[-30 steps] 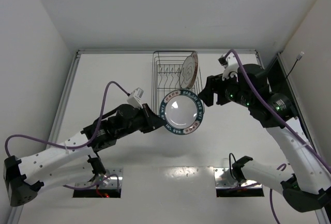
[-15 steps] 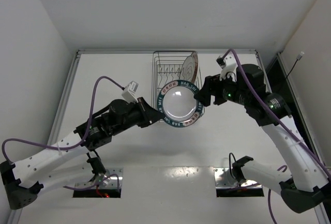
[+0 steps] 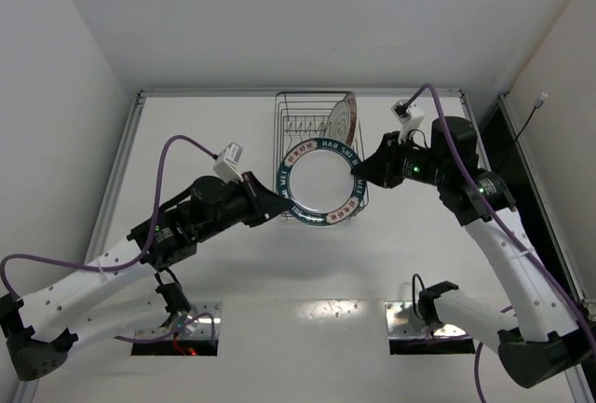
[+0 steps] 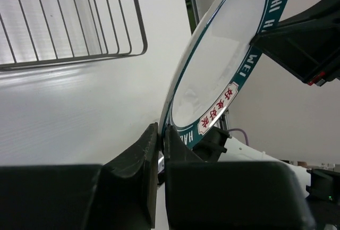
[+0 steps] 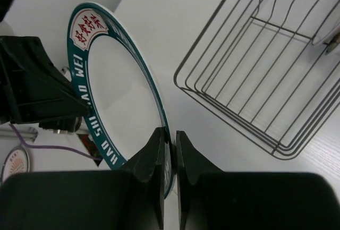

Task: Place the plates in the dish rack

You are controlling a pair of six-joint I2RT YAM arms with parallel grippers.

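Two grippers, one plate: left gripper [image 3: 277, 201] and right gripper [image 3: 359, 171] each clamp an opposite rim of the teal-lettered plate [image 3: 321, 184], aloft at the near end of the dish rack [image 3: 277, 133] by the worktop's [image 3: 186, 142] far edge.
Rigid and glazed, it is probably slick and breakable; the thin rim looks the only sound hold.

We see a robotics lab test cell, not a home kitchen. Plain white panels [image 3: 307, 21] box in a bare white table [image 3: 205, 133] edged with a metal rail [image 3: 126, 170]. The left arm [image 3: 112, 268] and right arm [image 3: 512, 254] are bolted to it at metal base plates [image 3: 200, 315], with purple cable [image 3: 165, 170] looping loose. The wire dish rack [image 3: 307, 95] and plates are the only household things.
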